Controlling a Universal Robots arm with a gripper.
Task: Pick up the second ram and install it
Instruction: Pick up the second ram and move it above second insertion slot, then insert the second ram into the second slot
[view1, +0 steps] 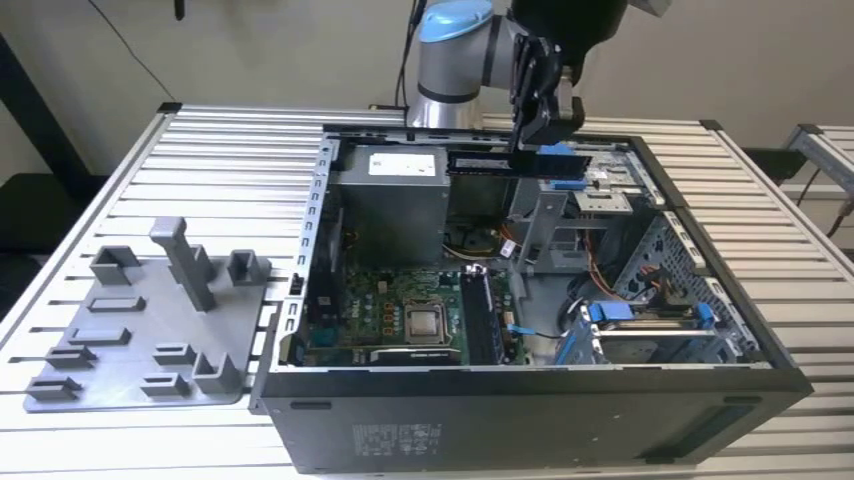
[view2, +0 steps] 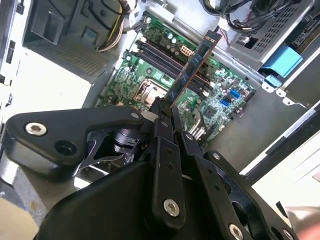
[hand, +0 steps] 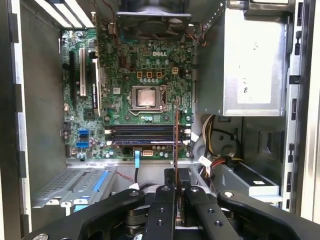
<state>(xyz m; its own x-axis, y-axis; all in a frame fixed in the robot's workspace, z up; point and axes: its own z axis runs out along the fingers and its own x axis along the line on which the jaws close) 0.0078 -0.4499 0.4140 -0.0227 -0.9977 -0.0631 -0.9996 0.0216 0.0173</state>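
Claw (view2: 167, 111) is closed on the second ram (view2: 192, 67), gripping the stick near its middle; both ends project free beyond the fingers. The stick is held in the air above the open computer case (view1: 534, 420), well apart from the motherboard (hand: 125, 65). In both wrist views it appears to lie across the long black slots (hand: 142, 135), not along them.

Judgement: the step in hand is carrying the stick to its slot. Done well, the long edge would sit parallel to the slot, level and centred between the end clips before any pressure goes on. A grip near the middle may still let one end tilt. A neighbouring slot is already filled.

The case lies on its side on a slatted metal table (view1: 227, 140). A grey fixture tray (view1: 134, 340) sits just beside it, on the exterior view's left. A pale wall stands behind
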